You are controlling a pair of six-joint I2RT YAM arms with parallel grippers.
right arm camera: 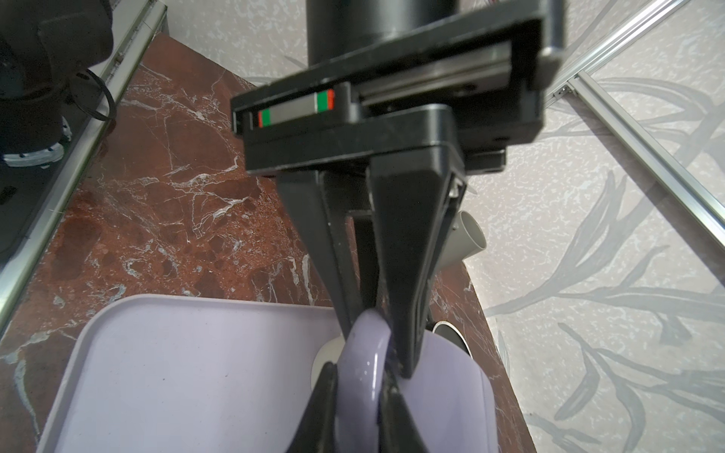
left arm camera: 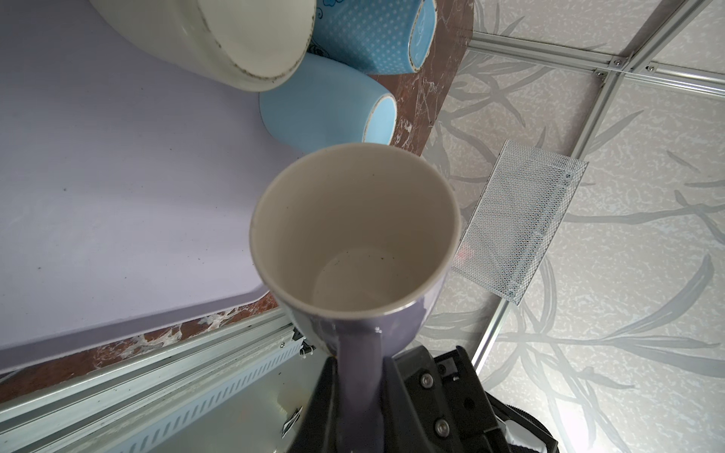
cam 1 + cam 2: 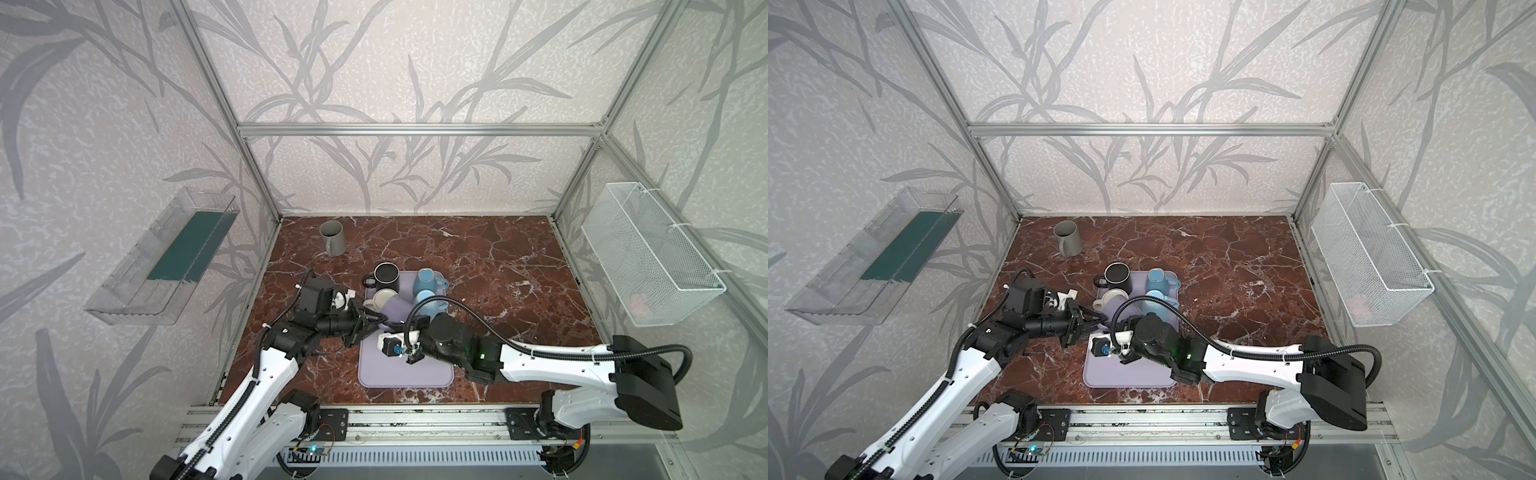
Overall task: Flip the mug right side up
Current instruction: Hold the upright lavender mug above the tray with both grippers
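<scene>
The left hand (image 2: 359, 376) and right hand (image 1: 357, 392) were clenched on the handle (image 1: 363, 353) of the mug (image 2: 355, 235); its mouth was turned sideways, toward the left arm (image 3: 274, 361).

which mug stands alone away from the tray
The grey mug, upright on the marble table near the back left corner; the other mugs crowd the lilac tray.

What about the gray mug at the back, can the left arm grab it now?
Probably not right now. The left gripper is shut on the purple mug, so it's busy. The table toward the gray mug looks bare, though.
</scene>
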